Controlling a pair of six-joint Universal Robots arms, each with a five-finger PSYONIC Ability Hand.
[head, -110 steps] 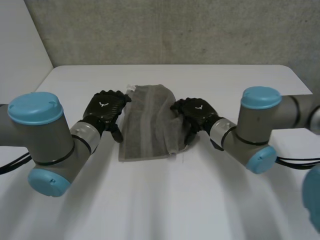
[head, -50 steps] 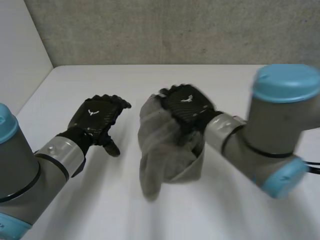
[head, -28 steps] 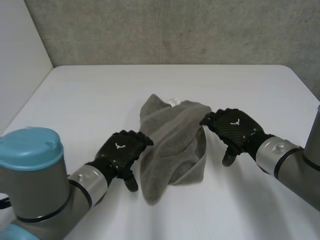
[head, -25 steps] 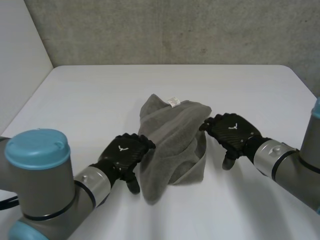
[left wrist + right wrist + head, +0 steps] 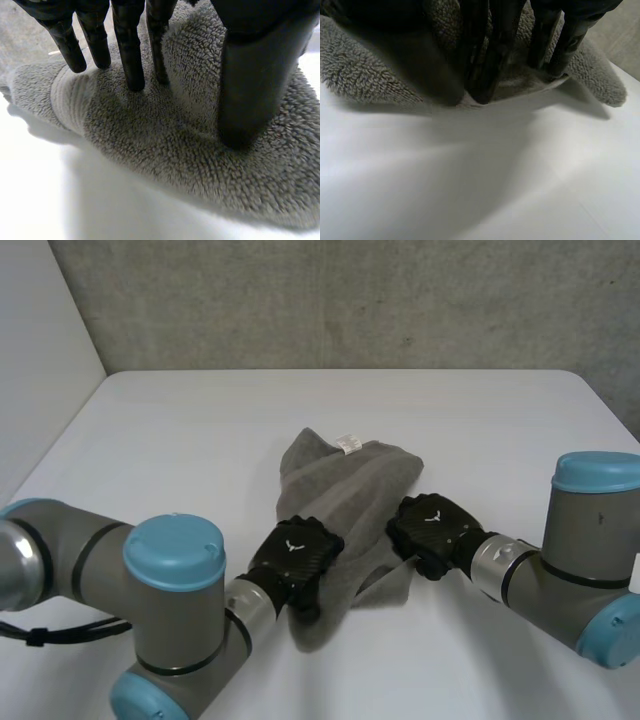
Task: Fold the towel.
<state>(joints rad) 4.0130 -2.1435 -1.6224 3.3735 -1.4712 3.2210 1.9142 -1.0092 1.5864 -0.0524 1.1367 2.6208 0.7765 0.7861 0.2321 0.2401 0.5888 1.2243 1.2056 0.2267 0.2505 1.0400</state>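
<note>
The towel (image 5: 350,485) lies in a lumpy heap in the middle of the worktop (image 5: 180,440). The left hand (image 5: 295,552) is open and presses down on its near edge. The right hand (image 5: 432,525) is at the towel's right edge; it is closing on the cloth. A pull now might bunch the towel more or slide it, because the white worktop looks smooth. A grey wall (image 5: 350,300) stands behind.

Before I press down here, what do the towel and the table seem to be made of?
Towel: grey terry cloth, soft and matte. The left wrist view shows looped pile and a flatter woven band. It is probably cotton, though the fibre can't be confirmed. Table: a white, hard, smooth top with a faint sheen and soft shadows. It could be laminate or painted board; the look leaves that open.
</note>
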